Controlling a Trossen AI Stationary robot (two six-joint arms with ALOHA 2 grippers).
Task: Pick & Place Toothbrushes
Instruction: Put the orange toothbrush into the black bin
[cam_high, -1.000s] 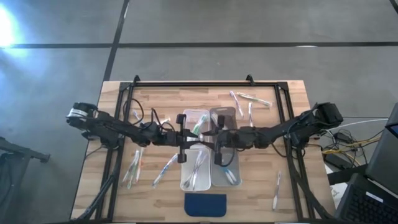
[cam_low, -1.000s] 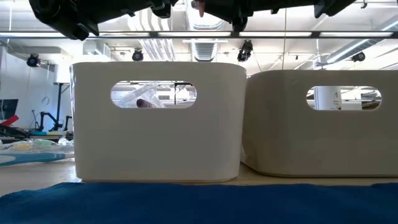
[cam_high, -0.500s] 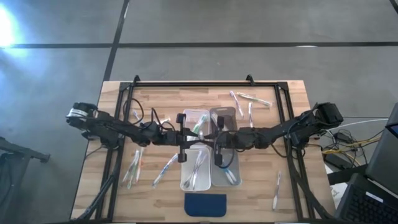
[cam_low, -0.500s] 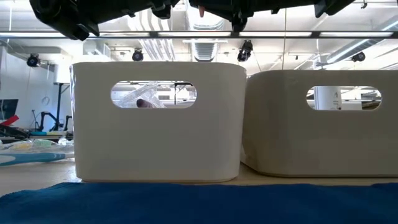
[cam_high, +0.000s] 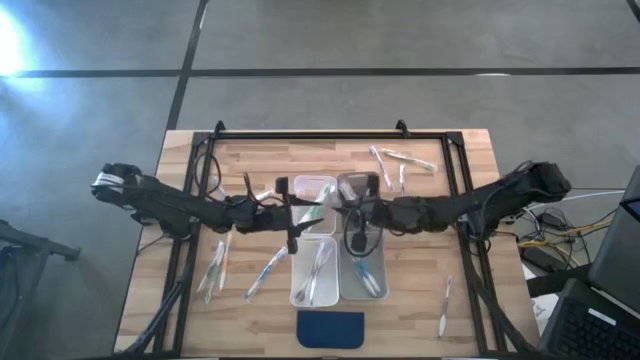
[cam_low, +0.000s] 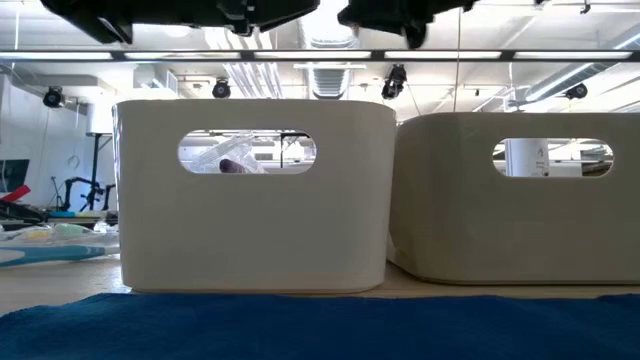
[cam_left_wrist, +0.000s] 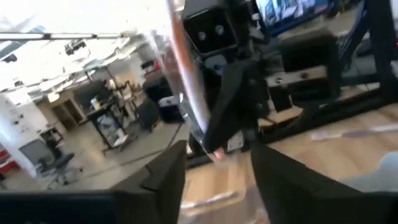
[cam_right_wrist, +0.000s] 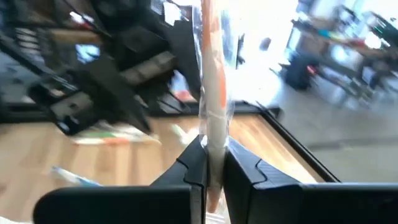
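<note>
Two tools meet above the clear bins at mid-surface. The right tool is clamped on a wrapped toothbrush with an orange accent, held upright near its lower end; the left tool stands apart-fingered and empty. Further toothbrushes lie loose on the wooden surface and inside the bins. Each looks light, stiff and slick in its wrapper, so a mid-handle grip seems safest. Bin rims and the surrounding black frame limit lateral room.
</note>
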